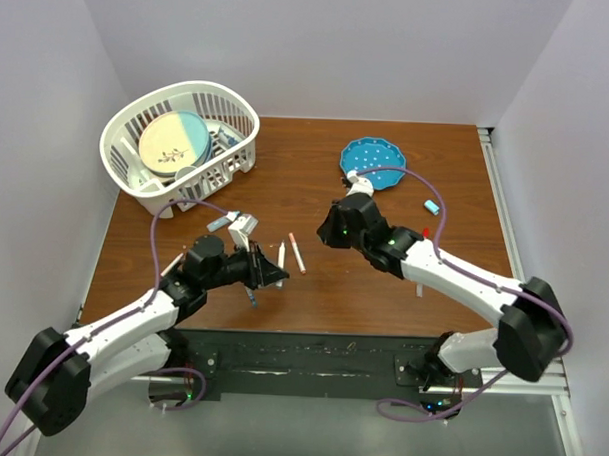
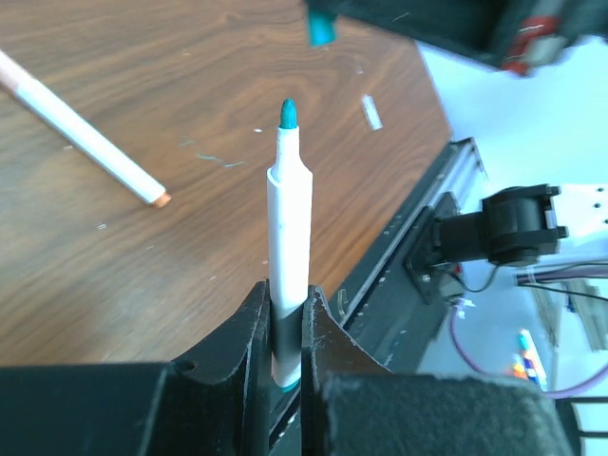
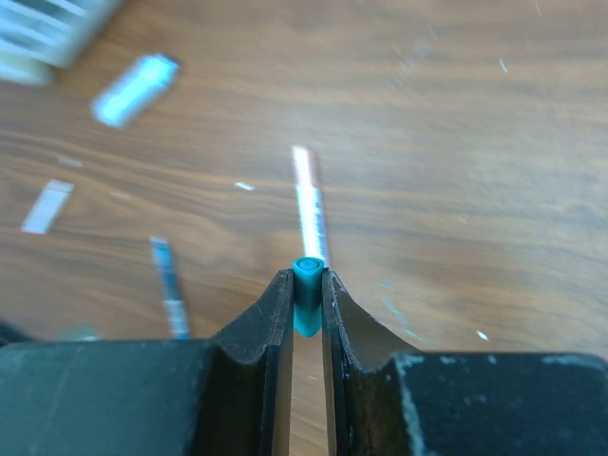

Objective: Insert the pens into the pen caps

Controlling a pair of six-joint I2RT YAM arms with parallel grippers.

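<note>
My left gripper (image 2: pixel 286 309) is shut on a white pen with a bare teal tip (image 2: pixel 289 204), which points out past the fingers; in the top view the left gripper (image 1: pixel 275 275) is left of table centre. My right gripper (image 3: pixel 306 287) is shut on a small teal pen cap (image 3: pixel 307 270), open end outward. From above the right gripper (image 1: pixel 329 230) faces the left one, a short gap apart. The cap shows in the left wrist view (image 2: pixel 321 28), beyond the pen tip. Two white pens (image 1: pixel 282 253) (image 1: pixel 298 254) lie between the grippers, and a dark blue pen (image 1: pixel 252 296) lies near the front edge.
A white basket (image 1: pixel 136 182) holding a plate stands at the back left. A blue dish (image 1: pixel 372 160) is at the back centre. A thick light blue pen (image 1: pixel 219 224) lies by the basket. A light blue cap (image 1: pixel 431 206) and a red cap (image 1: pixel 425 232) lie at the right.
</note>
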